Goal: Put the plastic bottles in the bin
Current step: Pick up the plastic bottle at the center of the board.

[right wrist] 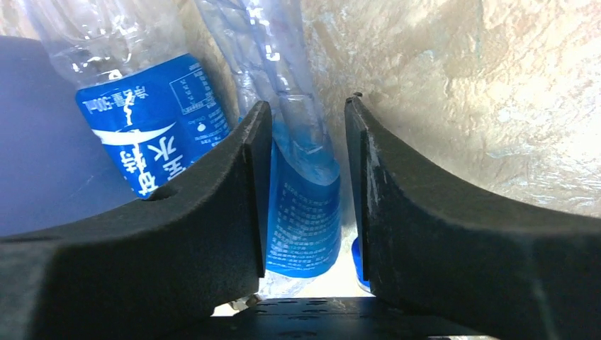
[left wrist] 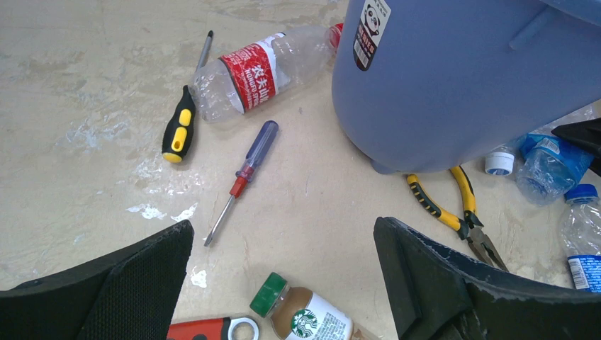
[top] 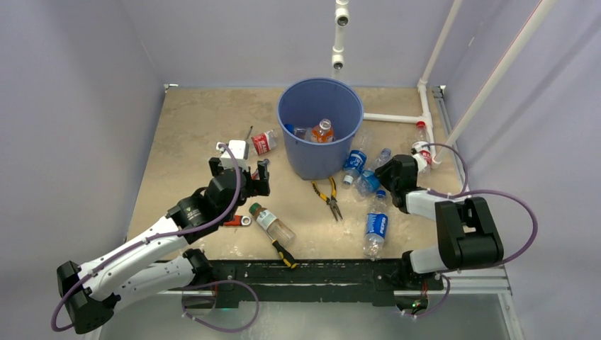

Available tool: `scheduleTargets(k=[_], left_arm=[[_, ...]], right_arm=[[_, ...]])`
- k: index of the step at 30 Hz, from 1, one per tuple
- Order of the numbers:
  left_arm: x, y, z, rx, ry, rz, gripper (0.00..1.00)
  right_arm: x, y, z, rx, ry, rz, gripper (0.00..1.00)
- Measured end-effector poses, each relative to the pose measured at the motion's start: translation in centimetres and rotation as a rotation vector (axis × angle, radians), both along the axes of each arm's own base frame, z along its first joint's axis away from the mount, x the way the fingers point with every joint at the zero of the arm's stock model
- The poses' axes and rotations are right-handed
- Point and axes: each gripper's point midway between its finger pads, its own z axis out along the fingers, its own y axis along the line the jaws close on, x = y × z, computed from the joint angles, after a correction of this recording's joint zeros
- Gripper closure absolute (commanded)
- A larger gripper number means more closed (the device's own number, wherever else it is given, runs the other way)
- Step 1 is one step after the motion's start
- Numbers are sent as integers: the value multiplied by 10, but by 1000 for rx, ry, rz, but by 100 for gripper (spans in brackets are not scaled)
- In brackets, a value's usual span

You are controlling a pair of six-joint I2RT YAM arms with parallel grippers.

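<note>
We are straddling the crumpled clear blue-labelled plastic bottle with the right gripper, jaws narrow, hold unclear, to lift it into the round blue plastic bin alongside; left gripper hanging wide.

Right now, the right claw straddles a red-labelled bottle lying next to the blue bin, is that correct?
Not quite: the label is blue, not red. The right wrist view shows the right claw straddling a clear blue-labelled bottle lying next to the blue bin.
</note>
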Motion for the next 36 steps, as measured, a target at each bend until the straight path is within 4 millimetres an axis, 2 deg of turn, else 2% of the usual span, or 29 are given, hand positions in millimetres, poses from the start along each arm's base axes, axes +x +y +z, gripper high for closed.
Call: scheduleTargets(k=[4, 7, 10, 13, 14, 20, 24, 31, 34, 36], left_arm=[[0, 0, 0, 2, 2, 0, 2], [0, 0, 0, 2, 2, 0, 2], [0, 0, 0, 2, 2, 0, 2], [0, 0, 0, 2, 2, 0, 2], [0, 0, 0, 2, 2, 0, 2], [0, 1, 0, 4, 0, 5, 3], [-2, 9, 6, -2, -16, 24, 3], [-12, 25, 53, -147, -161, 36, 2], [-16, 26, 75, -219, -230, 13, 3], [-19, 22, 88, -260, -267, -18, 3]], right_arm=[[2, 3, 5, 8, -19, 13, 70], [3, 3, 18, 8, -51, 19, 76], [6, 2, 46, 4, -128, 17, 82], [4, -3, 75, -10, -204, 2, 92], [3, -6, 86, -16, -232, -7, 98], [-11, -13, 143, -19, -370, -33, 100], [-27, -13, 191, -14, -488, -26, 100], [-75, 5, 319, -10, -834, 112, 100], [-96, 30, 358, -19, -974, 279, 100], [-110, 59, 378, -11, -1059, 463, 100]])
